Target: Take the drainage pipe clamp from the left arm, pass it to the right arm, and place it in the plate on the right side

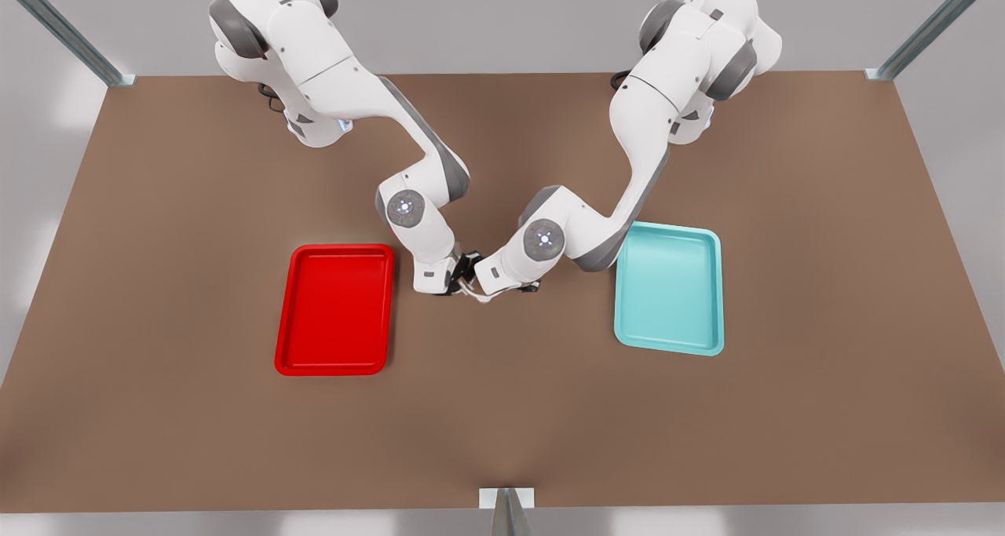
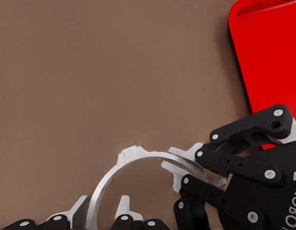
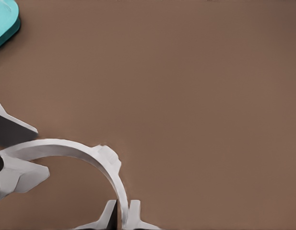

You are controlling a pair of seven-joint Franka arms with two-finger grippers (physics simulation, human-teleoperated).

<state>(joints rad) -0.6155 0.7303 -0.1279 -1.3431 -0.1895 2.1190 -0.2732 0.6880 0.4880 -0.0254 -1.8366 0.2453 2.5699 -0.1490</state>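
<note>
Right gripper (image 3: 121, 215) fingers, closest to the right wrist camera, are pressed together on one end of the drainage pipe clamp (image 3: 66, 146), pinching the thin white band edge-on. From there the arc curves away to its other end, where the left gripper (image 3: 13, 152) has a finger on each side of it.

In the left wrist view the left gripper (image 2: 102, 213) is open around the clamp (image 2: 138, 160) low on the arc. The right gripper (image 2: 193, 165) grips the flared tab at the far end, with the red plate (image 2: 267, 57) behind it. Only the right gripper therefore holds the clamp, at one end.

In the front view the two arms meet above bare table (image 1: 502, 426), between the two trays. The right gripper (image 1: 459, 281) belongs to the arm on the front view's left. The left gripper (image 1: 502, 289) belongs to the arm on the front view's right. The clamp (image 1: 473, 291) shows as a small pale arc between their tips, clear of both trays.

Containers: the plate (image 1: 335, 248) lies flat on the front view's left, just beside the right arm's wrist, and nothing lies in it. A teal tray (image 1: 667, 228) of the same shape lies on the front view's right, partly overlapped in the picture by the left arm's forearm, and its floor is likewise bare. A corner of the teal tray (image 3: 4, 24) also appears in the right wrist view, well apart from the clamp.
</note>
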